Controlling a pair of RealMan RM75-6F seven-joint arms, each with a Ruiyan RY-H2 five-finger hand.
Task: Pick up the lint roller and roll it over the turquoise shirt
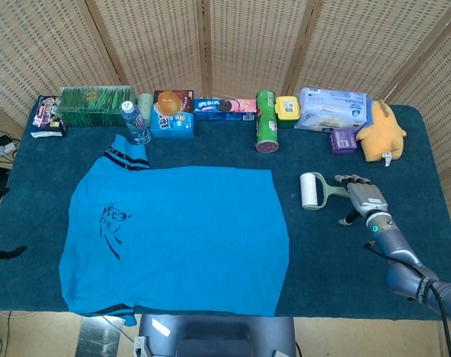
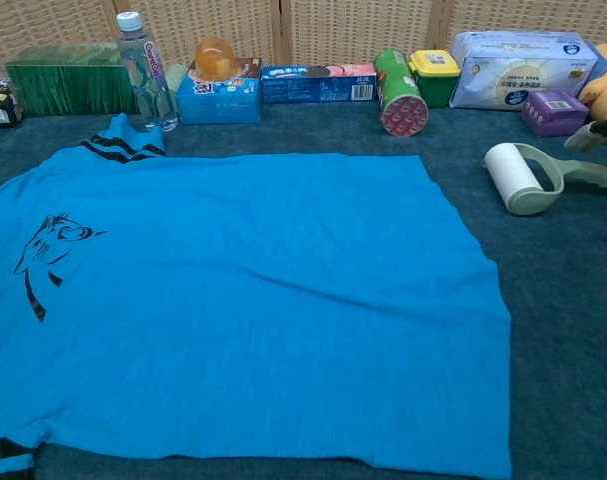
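One white cylindrical lint roller (image 1: 312, 190) with a pale green plastic handle lies near the surface's right edge; one flat turquoise shirt (image 1: 177, 234). Right hand (image 1: 365, 201) fingers over the handle; grip unclear.

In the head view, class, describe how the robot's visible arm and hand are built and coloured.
The right hand is silvery grey metal with dark segmented fingers. A small green light glows at the wrist. The forearm is smooth grey-blue, and a black cable runs along the lower arm.
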